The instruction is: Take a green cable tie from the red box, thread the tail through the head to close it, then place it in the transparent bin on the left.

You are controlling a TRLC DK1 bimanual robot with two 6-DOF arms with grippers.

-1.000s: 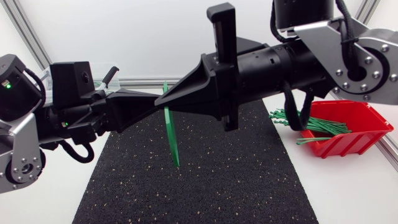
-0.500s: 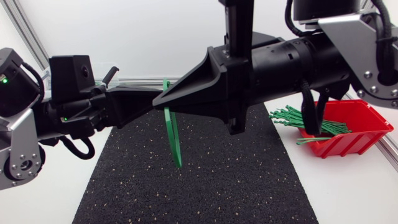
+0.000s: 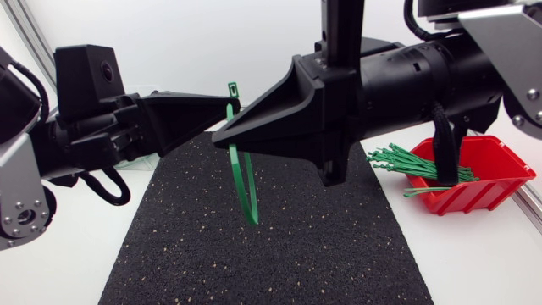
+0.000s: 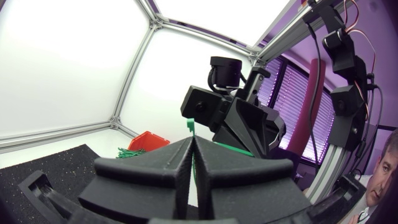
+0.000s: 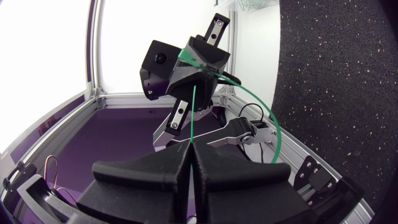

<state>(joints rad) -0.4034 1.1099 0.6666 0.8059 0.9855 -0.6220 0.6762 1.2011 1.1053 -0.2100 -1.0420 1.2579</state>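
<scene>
Two arms are meeting above a black speckled mat (image 3: 322, 246) that is lying on the white counter (image 3: 474, 263). A red box (image 3: 500, 182) is sitting on the counter just beside the mat's right edge. A bundle of spare green ties (image 3: 406, 161) is spilling over the box's left rim toward the mat.

The green cable tie (image 3: 246, 186) is hanging in the air over the far half of the mat, right where the two gripper tips are coming together. The left gripper (image 3: 229, 108) is pinching the strap just under its square head, which is sticking up past the fingertips. Its fingers are pressing flat against each other with the green strap between them.

The right gripper (image 3: 222, 135) is sitting tip to tip with the left one. Its fingers are squeezing together on the thin tail, and the right wrist view is showing that strand rising from between them. Between the two grips the strap is bowing downward in a long, narrow loop, and the bottom of the loop is dangling over the mat.
</scene>
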